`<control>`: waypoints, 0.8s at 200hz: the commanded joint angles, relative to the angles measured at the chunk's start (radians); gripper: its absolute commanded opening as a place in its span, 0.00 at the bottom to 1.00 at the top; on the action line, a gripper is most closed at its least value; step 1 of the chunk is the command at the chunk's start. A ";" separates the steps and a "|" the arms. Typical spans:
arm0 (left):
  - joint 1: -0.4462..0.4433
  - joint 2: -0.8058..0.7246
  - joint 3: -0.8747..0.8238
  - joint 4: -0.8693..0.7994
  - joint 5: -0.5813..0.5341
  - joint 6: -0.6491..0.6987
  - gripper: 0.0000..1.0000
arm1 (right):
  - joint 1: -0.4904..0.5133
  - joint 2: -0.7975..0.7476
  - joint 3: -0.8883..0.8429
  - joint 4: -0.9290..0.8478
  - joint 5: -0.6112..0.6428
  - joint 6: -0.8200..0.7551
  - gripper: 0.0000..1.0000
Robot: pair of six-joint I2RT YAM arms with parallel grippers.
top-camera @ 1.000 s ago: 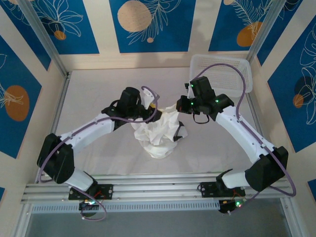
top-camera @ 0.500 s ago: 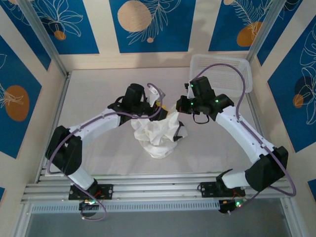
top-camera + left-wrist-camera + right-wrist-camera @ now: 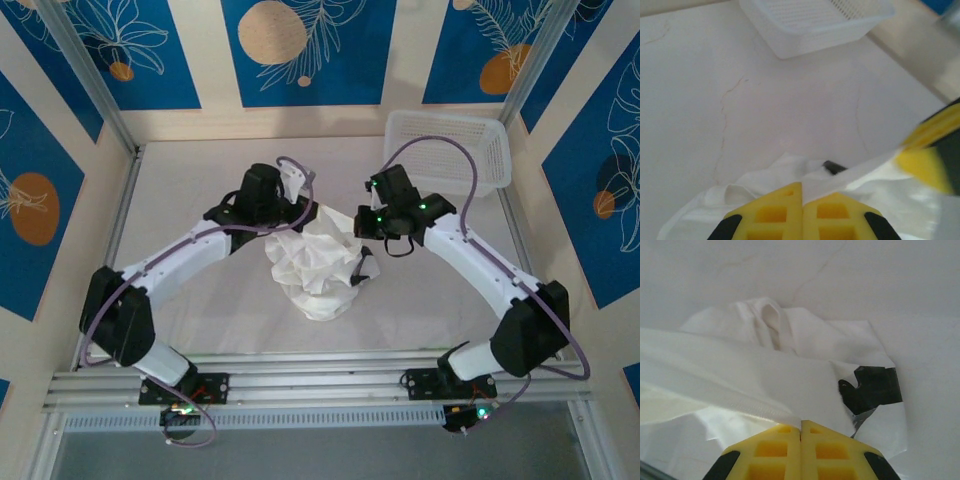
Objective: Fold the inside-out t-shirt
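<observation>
White table (image 3: 200, 300) walled by blue panels, with the inside-out t-shirt (image 3: 315, 268) heaped well to the near left of the white mesh basket (image 3: 450, 140). Clamped tight on raised cloth edges at the heap's basket-facing side: left gripper (image 3: 802, 187) and right gripper (image 3: 801, 424), 2 pinches close together.

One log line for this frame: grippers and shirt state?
left gripper: shut on t-shirt | right gripper: shut on t-shirt | t-shirt: crumpled heap, edge stretched between grippers | fold: not started
</observation>
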 commanded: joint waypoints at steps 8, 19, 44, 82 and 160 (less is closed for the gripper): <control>0.018 -0.055 0.054 -0.047 0.038 -0.085 0.00 | 0.040 0.005 0.001 -0.053 0.084 -0.064 0.17; 0.017 -0.057 0.057 -0.044 0.061 -0.101 0.00 | 0.084 0.002 0.016 -0.026 0.083 -0.101 0.25; 0.017 -0.060 0.064 -0.043 0.057 -0.129 0.00 | 0.184 0.069 0.068 0.022 0.171 -0.133 0.45; 0.019 -0.113 0.103 -0.135 -0.060 -0.118 0.00 | 0.185 0.210 0.159 -0.058 0.278 -0.072 0.41; 0.134 -0.446 0.069 -0.316 -0.386 -0.041 0.00 | 0.340 0.055 -0.060 0.080 -0.105 -0.001 0.35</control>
